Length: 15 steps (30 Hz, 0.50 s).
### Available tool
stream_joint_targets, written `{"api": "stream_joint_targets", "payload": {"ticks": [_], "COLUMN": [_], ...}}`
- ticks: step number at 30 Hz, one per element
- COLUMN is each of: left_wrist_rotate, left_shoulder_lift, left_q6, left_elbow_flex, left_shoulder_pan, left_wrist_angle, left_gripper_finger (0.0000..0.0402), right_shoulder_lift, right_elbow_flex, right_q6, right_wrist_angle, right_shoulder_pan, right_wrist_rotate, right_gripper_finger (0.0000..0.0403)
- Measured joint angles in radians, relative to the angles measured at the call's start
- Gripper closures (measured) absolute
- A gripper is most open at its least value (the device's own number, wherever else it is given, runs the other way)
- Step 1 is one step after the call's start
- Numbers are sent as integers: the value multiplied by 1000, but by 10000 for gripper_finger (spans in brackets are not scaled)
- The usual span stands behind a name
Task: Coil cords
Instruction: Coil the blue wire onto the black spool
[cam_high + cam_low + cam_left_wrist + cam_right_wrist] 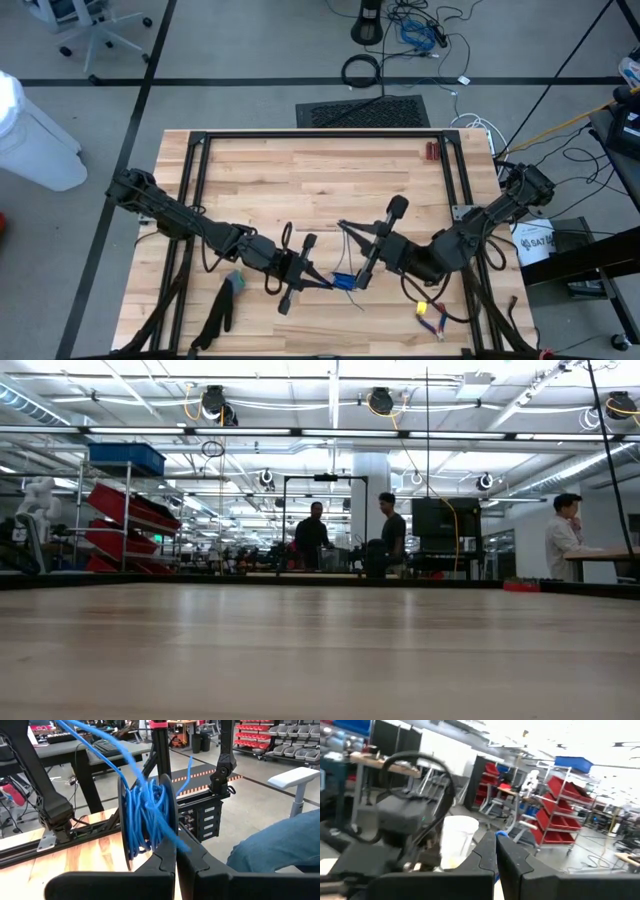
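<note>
Both arms meet over the near middle of the pale wooden plank desk. The thin blue cord, wound on a dark flat spool, hangs between them, lifted off the desk. Left gripper: fingers together, pinching the spool's rim, likely to keep tension. Right gripper: fingers together; a bit of blue shows at the tips, so it probably steadies the other end for winding.

Bright blue cord wound on a black spool, above a pale striped wood table framed in black, between two dark arms
</note>
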<state>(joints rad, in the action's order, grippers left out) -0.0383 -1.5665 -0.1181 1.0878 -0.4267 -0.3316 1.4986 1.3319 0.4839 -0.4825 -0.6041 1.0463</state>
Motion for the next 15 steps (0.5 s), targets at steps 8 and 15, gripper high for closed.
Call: {"api": "stream_joint_targets", "payload": {"ticks": [8, 15], "left_wrist_rotate": [-47, -86], "left_shoulder_lift": [0, -1], "left_q6": [-19, -19], "left_elbow_flex": [0, 0], "left_shoulder_pan": [-1, -1], "left_wrist_angle": [-2, -19], "left_gripper_finger": [401, 402], "right_shoulder_lift": [0, 7], "right_elbow_flex": [0, 0], "right_q6": [-11, -98], "right_wrist_angle": [-11, 74], "right_shoulder_pan": [2, 2], "right_wrist_rotate": [3, 38], "right_gripper_finger": [403, 403]}}
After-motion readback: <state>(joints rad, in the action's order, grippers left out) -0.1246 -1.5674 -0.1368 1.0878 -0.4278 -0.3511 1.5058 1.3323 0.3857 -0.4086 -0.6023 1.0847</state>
